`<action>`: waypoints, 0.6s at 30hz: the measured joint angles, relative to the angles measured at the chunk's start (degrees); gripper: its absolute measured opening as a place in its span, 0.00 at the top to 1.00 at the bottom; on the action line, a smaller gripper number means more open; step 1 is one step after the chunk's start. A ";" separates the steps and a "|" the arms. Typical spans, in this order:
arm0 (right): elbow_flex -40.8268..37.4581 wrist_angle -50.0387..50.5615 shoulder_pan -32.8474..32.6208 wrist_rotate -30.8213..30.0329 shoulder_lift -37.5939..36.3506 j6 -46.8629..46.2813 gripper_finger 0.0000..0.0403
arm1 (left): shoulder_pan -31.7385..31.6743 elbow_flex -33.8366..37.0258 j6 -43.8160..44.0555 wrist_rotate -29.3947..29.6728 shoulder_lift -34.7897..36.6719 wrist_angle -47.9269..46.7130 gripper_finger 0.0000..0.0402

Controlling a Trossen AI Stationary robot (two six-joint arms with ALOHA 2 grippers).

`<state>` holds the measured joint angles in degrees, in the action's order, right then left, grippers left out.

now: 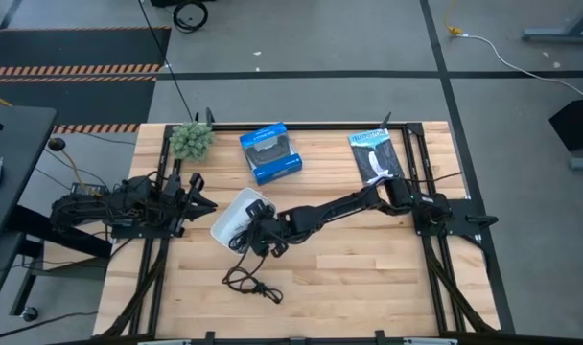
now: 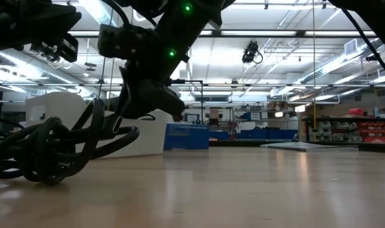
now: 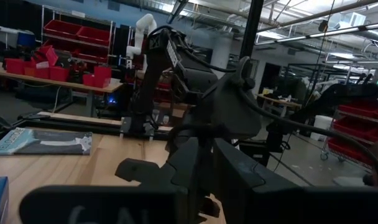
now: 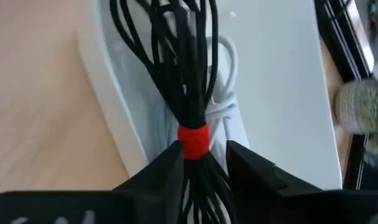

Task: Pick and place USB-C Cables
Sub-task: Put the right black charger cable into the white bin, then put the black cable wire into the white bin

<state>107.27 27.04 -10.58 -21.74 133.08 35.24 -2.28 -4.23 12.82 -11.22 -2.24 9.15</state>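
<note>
My right gripper [image 1: 256, 230] reaches from the table's right to the white tray [image 1: 228, 217] near the table's middle. It is opening around a black coiled cable with a red tie [image 4: 193, 140]. The cable's loops [image 4: 170, 43] fan out over the tray [image 4: 282, 93], where a white cable [image 4: 225, 102] lies. Another black cable [image 1: 251, 281] lies loose on the wood nearer the near edge, and it is large at the left of the low view [image 2: 44, 152]. My left gripper [image 1: 198, 192] waits open at the table's left, beside the tray. I see no grey cable. My right gripper is letting go of the black cable's bundled strands between its two fingers [image 4: 167, 165], right at the red tie [image 4: 193, 142]. The fingers lie along the bundle. The loops stretch out past the fingertips over the tray; I cannot tell whether they touch it.
A blue box [image 1: 270, 151] and a black flat packet with a white item [image 1: 376, 155] lie near the far edge. A green tuft [image 1: 191, 141] sits at the far left corner. Bare wood stretches across the near right part of the table [image 1: 368, 278].
</note>
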 joint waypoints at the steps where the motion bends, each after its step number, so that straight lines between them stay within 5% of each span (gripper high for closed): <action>1: 0.46 0.68 -0.18 -1.02 0.00 -1.48 0.66 | 0.00 0.00 -0.02 0.00 0.00 0.00 0.86; 8: 8.58 7.30 -2.20 -3.78 0.00 -10.46 0.60 | 0.00 0.00 -0.02 0.00 0.00 0.02 0.86; 13: 14.57 7.01 -4.31 -3.64 -0.22 -27.31 0.61 | 0.00 0.00 -0.04 0.00 0.00 0.02 0.86; 18: 14.85 4.52 -6.17 4.04 -0.12 -44.06 0.59 | 0.00 0.00 -0.04 0.00 0.00 0.04 0.86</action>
<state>122.13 31.56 -16.75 -17.70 132.96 -8.82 -2.28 -4.23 12.78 -11.22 -2.24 9.19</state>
